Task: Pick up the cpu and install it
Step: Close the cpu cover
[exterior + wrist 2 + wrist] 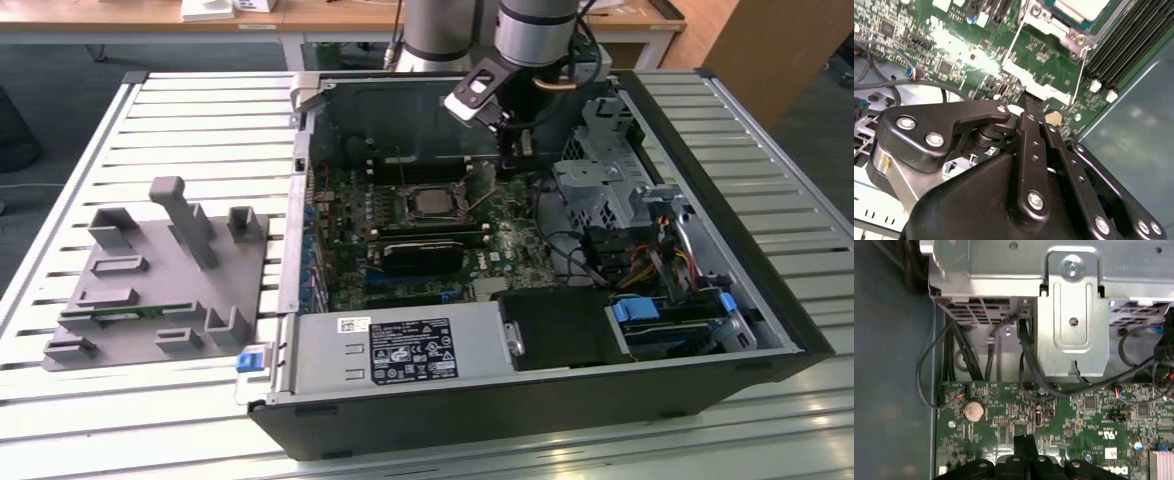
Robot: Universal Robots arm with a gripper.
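Observation:
The cpu (pixel 430 203) lies flat in the socket near the middle of the green motherboard (pixel 514 235), inside the open computer case. Its pale metal top (pixel 1081 7) also shows in the second wrist view, framed by the socket's silver bracket (pixel 1029 75) and thin wire levers. My gripper (pixel 513 168) hangs inside the case, just to the exterior view's right of the socket and low over the board. Its black fingers (pixel 1024 444) are pressed together, shut, with nothing between them. The fingertips (pixel 1027 98) sit right beside the socket bracket's edge.
A black heatsink block (pixel 424 255) sits in front of the socket. A metal drive cage (pixel 1071 320) and black cables (pixel 954 355) stand close to the gripper. A grey fixture plate (pixel 154 275) holding a green memory stick (pixel 134 312) lies on the slatted table beside the case.

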